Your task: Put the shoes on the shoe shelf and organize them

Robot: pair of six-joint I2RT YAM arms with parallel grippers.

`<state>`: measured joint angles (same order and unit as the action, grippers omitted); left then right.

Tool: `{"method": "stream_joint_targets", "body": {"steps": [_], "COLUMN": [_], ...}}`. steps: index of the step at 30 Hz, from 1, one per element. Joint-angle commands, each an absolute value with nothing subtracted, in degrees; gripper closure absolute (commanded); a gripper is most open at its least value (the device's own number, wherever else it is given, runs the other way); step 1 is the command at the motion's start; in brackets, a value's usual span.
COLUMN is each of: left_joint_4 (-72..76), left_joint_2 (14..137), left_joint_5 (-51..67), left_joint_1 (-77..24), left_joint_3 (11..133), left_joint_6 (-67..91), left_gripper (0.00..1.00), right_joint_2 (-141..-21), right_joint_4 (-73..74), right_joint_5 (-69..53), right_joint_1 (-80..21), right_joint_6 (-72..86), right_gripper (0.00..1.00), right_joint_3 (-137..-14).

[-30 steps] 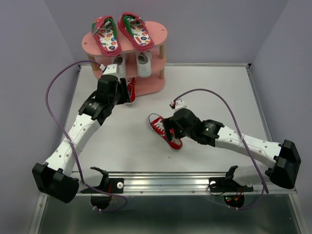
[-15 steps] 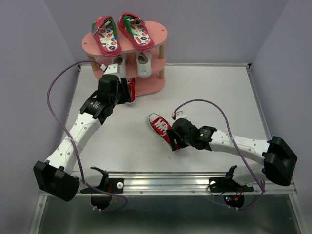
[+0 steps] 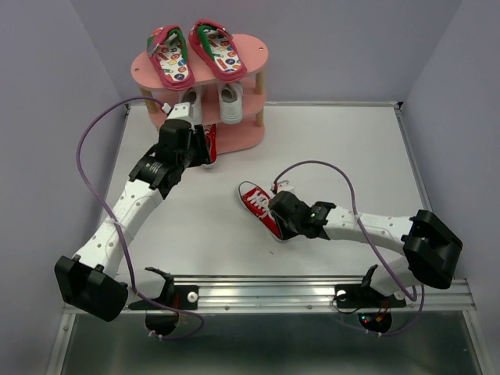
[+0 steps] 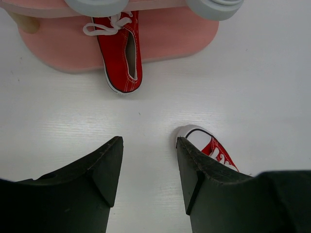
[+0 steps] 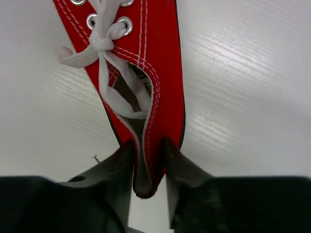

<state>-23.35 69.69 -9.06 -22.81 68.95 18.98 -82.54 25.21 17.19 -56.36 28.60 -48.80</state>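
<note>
You hold the red canvas sneaker (image 5: 160, 48) by its heel in the right gripper (image 5: 146, 158) jaws, probably for lifting; left gripper (image 4: 149, 148) jaws wide, empty.

White arm links (image 3: 117, 219), black joints (image 3: 168, 152), black jaws, purple cables (image 3: 77, 156).

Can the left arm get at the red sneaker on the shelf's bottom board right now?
Probably yes: the left end effector is open and faces the red sneaker heel-on, with only bare table between them.
</note>
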Motion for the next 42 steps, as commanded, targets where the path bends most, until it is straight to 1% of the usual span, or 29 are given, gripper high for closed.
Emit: {"method": "stream_joint_targets", "body": {"steps": [1,2,3,4,13,26,29,36,42], "left_joint_4": [-21.4,-21.4,-21.4,-21.4,-21.3,-24.0,-24.5,-26.7,-27.9], "left_joint_2": [69.8,69.9,69.8,69.8,70.1,67.4,66.5,64.3,60.6], "left_joint_5": [-9.0,-9.1,-9.1,-9.3,-9.7,-11.8,-11.8,-13.8,-15.6], "left_joint_1": [-22.9,-22.9,-22.9,-22.9,-22.9,-22.9,-22.9,-22.9,-22.9], "left_joint_3": [68.3,68.2,68.3,68.3,68.8,72.2,73.9,76.5,78.2], "left_joint_6": [18.9,18.9,18.8,18.7,19.1,19.3,19.6,19.9,19.5], "left_gripper": [0.41,0.41,0.41,0.41,0.41,0.41,0.41,0.41,0.41], "right_joint_2": [-83.3,-82.6,-82.2,-81.6,-76.4,-79.5,-83.1,-96.2,-105.0], "right_joint_4": [21.5,21.6,21.8,22.0,24.5,25.6,27.0,28.0,27.7], "right_joint_5": [17.7,17.9,18.2,18.5,24.8,30.9,33.3,38.9,41.1], "right_joint_1": [-56.9,-56.9,-56.9,-56.9,-56.9,-56.9,-56.9,-56.9,-55.6], "right_joint_6": [28.0,28.1,28.3,28.4,29.4,28.1,27.7,27.7,27.0], "right_gripper": [0.77,0.91,0.97,0.99,0.99,0.99,0.99,0.99,0.99], "right_joint_3": [-51.2,-51.2,-51.2,-51.2,-55.4,-65.6,-70.5,-82.2,-91.6]}}
